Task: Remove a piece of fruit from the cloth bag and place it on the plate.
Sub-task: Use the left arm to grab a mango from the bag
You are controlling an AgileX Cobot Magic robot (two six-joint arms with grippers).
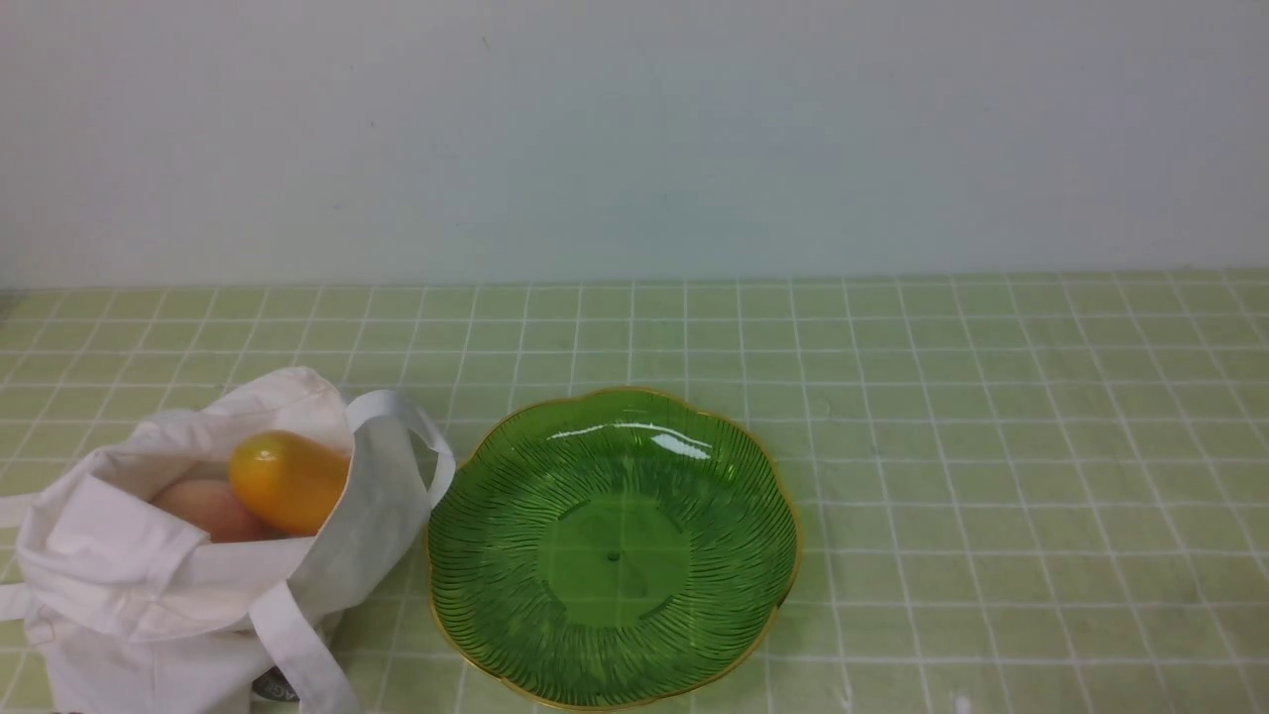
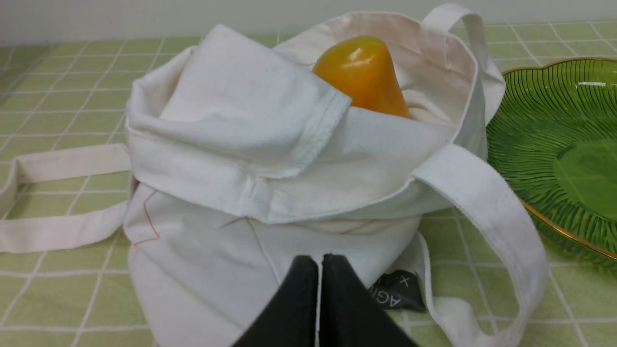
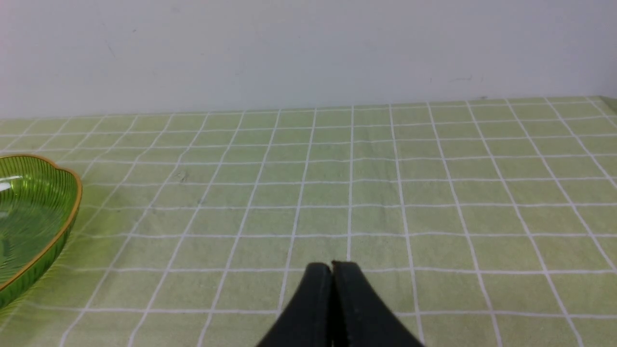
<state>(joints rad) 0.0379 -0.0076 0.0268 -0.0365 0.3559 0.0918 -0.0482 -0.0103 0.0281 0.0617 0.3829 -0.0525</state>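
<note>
Mango [image 2: 361, 72] slants up out of the cloth bag's [image 2: 231, 144] mouth, ahead of my left gripper [image 2: 319, 262], the nearer arm, jaws pressed together. Right gripper [image 3: 331, 267], likewise closed, sits across the green glass plate [image 1: 694, 516].

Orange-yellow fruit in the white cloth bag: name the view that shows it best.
Left wrist view: the glossy orange-yellow fruit sits close and large, lower part behind the rim of the white cloth bag. Front view shows it smaller. Right wrist view misses it.
</note>
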